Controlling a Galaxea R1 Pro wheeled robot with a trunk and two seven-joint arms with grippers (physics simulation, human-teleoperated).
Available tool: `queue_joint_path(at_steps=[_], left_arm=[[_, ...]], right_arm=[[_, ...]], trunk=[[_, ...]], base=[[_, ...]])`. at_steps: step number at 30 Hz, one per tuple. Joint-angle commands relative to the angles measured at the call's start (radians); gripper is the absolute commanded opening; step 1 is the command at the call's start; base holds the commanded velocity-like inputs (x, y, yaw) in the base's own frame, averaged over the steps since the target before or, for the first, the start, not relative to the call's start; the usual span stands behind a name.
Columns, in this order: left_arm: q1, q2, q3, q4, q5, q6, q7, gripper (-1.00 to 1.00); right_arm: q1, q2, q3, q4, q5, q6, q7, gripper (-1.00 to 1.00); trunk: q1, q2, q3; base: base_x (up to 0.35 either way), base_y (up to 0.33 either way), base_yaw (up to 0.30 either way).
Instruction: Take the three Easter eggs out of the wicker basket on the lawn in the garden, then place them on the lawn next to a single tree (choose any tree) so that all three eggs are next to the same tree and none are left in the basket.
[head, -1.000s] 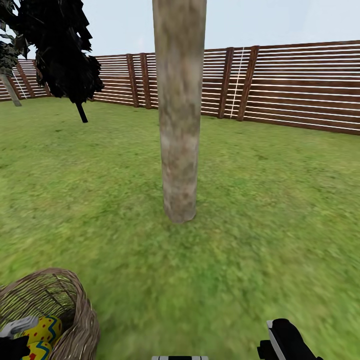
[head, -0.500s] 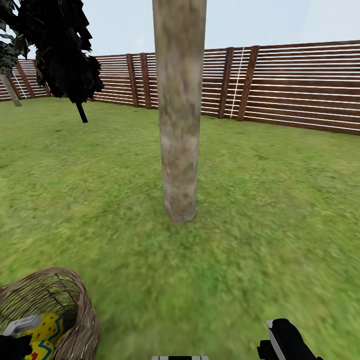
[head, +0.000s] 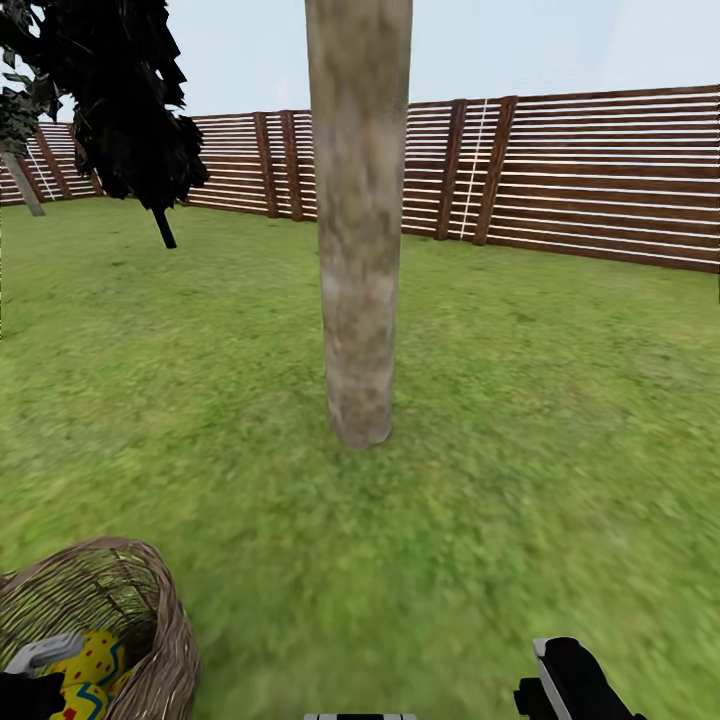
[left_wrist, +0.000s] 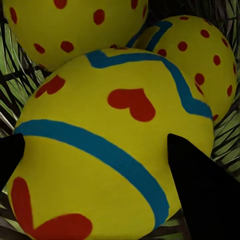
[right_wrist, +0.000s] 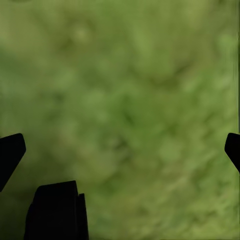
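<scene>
Centrally, head view: bare grey-brown tree trunk (head: 358, 220) rises from the lawn (head: 520, 420); canopy out of frame. Behind it, brown horizontal-slat fence (head: 600, 175) closes the garden; dark leafy tree (head: 120, 95) stands in front of the fence at upper left. Wicker basket (head: 150, 600) sits on the grass at lower left, well apart from the trunk, w/ open weave rim toward the camera. Inside it, yellow Easter eggs (head: 90, 665) w/ red dots & blue zigzag; left gripper (head: 25, 680) reaches into the basket among them, grey fingertip beside the egg pile. Left wrist view: nearest egg (left_wrist: 107, 150) sits between the two black fingers (left_wrist: 205, 190), one finger at each side of it; fingers spread about as wide as the egg, but whether pads press on the shell or just flank it, cannot tell. Two more eggs lie behind the first, touching it: one (left_wrist: 75, 27) to one side, one (left_wrist: 192, 60) to the other; wicker weave (left_wrist: 227, 137) visible around all three. So all 3 eggs are in the basket. Right gripper (head: 570, 680) hangs low at lower right of head view, over bare grass. Right wrist view: fingers (right_wrist: 10, 155) set wide apart at opposite frame edges, nothing between them but blurred lawn (right_wrist: 130, 100).
</scene>
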Motion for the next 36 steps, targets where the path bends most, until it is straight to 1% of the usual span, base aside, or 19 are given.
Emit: queue_joint_path(at_steps=[1,5,8,15,22,26,32,36], left_arm=[[0.001,-0.018,0.001,0.022,0.033,0.013,-0.002,-1.00],[0.001,-0.018,0.001,0.021,0.035,0.014,-0.003,-1.00],[0.001,-0.025,0.001,0.021,0.034,0.014,-0.003,-1.00],[0.001,-0.033,0.001,0.021,0.035,0.014,-0.003,-1.00],[0.001,-0.033,0.001,0.021,0.035,0.014,-0.003,-1.00],[0.001,-0.033,0.001,0.020,0.035,0.013,-0.003,-1.00],[0.001,-0.033,0.001,0.020,0.035,0.013,-0.003,-1.00],[0.001,-0.040,0.001,0.020,0.035,0.012,-0.003,-1.00]], right_arm=[[0.000,0.000,0.000,-0.001,0.003,0.005,0.000,1.00],[0.000,0.002,0.001,-0.001,0.005,0.004,-0.001,1.00],[0.000,0.002,0.001,-0.001,0.005,0.003,-0.001,1.00],[0.000,0.003,0.001,-0.001,0.005,0.003,-0.001,1.00],[0.000,0.006,0.003,-0.001,0.005,0.003,-0.001,1.00],[0.000,0.006,0.003,-0.001,0.005,0.003,-0.001,1.00],[0.000,0.006,0.003,-0.001,0.005,0.003,-0.001,1.00],[0.000,0.006,0.003,-0.001,0.005,0.003,-0.002,1.00]], trunk=[[0.000,0.000,0.003],[-0.002,0.001,0.018],[-0.004,0.002,0.030],[-0.007,0.003,0.057],[-0.010,0.005,0.084],[-0.012,0.006,0.100],[-0.014,0.007,0.123],[-0.016,0.008,0.138]], base=[[0.000,0.000,0.000],[0.000,0.000,0.000],[0.000,0.000,0.000],[0.000,0.000,0.000],[0.000,0.000,0.000],[-0.176,0.129,0.000],[-0.017,0.012,0.000],[0.000,0.000,0.000]])
